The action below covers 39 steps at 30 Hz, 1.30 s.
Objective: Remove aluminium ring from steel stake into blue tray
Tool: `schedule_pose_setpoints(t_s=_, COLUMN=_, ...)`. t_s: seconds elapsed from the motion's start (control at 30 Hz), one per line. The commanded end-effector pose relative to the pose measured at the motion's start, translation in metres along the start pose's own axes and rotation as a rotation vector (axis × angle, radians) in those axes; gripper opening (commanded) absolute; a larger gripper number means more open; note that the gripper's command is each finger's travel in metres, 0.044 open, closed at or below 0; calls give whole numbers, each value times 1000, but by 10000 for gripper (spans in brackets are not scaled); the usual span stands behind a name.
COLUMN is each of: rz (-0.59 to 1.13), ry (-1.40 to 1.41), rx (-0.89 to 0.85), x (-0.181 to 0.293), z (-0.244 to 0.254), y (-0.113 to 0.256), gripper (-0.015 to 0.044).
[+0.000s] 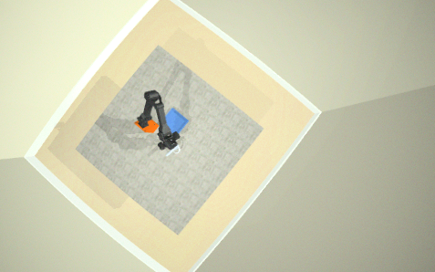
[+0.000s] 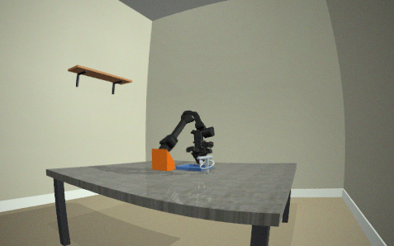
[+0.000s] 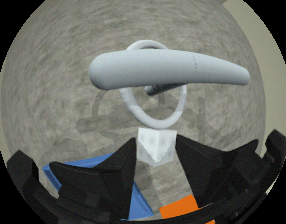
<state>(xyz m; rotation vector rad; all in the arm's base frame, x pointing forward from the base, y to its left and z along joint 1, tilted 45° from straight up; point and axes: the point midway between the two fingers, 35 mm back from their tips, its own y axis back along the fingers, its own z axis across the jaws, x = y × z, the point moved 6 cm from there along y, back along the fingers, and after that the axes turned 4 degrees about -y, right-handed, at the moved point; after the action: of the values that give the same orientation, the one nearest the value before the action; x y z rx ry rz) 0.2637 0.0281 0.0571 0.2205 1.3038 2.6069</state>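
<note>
Ring [image 1: 180, 149] [image 2: 214, 163] [image 3: 161, 124] — one, aluminium, up off the table and steeply tilted in the exterior view; in the wrist view it passes beneath the bar [image 1: 172, 151] [image 2: 205, 157] [image 3: 159, 67], seemingly with the post [image 2: 207, 166] [image 3: 153, 91] through its opening, so I count it as not yet freed. Tab [image 3: 156, 145]: one, pale, clamped between the fingertips of my gripper [image 1: 171, 145] [image 2: 199, 163] [image 3: 155, 140], the rest of the ring reaching out beyond them. Tray [image 1: 175, 120] [image 2: 185, 167] [image 3: 139, 200]: one, blue, beside the stake, without the ring. Step in hand, by my judgement: threading the ring past the bar. Method: no straight pull upward, since the bar spans wider than the ring in my wrist view and would catch it; rather, offer the opening to one end of the bar, shift along until that end is through, then tip the ring and bring the other side over. Pace: slow, with small wrist turns, keeping the post off the inner edge. Hazards: a snag could twist the tab in the fingers or lever against the stake. Remedy: back off a little, change the tilt, try again — never force. Afterwards: lift well above the bar before travelling, then level the ring over the tray and lower it flat.
</note>
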Motion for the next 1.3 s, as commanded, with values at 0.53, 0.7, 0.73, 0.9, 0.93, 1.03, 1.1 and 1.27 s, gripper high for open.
schedule_pose_setpoints(t_s=0.53, rz=25, ry=22, rx=53, x=-3, z=12, y=10, gripper=0)
schedule_pose_setpoints(t_s=0.7, rz=22, ry=27, rx=81, x=-3, z=18, y=13, gripper=0)
schedule_pose_setpoints(t_s=0.73, rz=21, ry=28, rx=84, x=-3, z=19, y=13, gripper=0)
schedule_pose_setpoints(t_s=0.9, rz=21, ry=28, rx=85, x=-3, z=19, y=14, gripper=0)
schedule_pose_setpoints(t_s=0.93, rz=20, ry=28, rx=86, x=-3, z=19, y=14, gripper=0)
schedule_pose_setpoints(t_s=1.03, rz=13, ry=30, rx=100, x=-2, z=22, y=15, gripper=0)
schedule_pose_setpoints(t_s=1.1, rz=6, ry=31, rx=110, x=-2, z=24, y=17, gripper=0)
schedule_pose_setpoints(t_s=1.27, rz=4, ry=31, rx=110, x=-2, z=25, y=18, gripper=0)
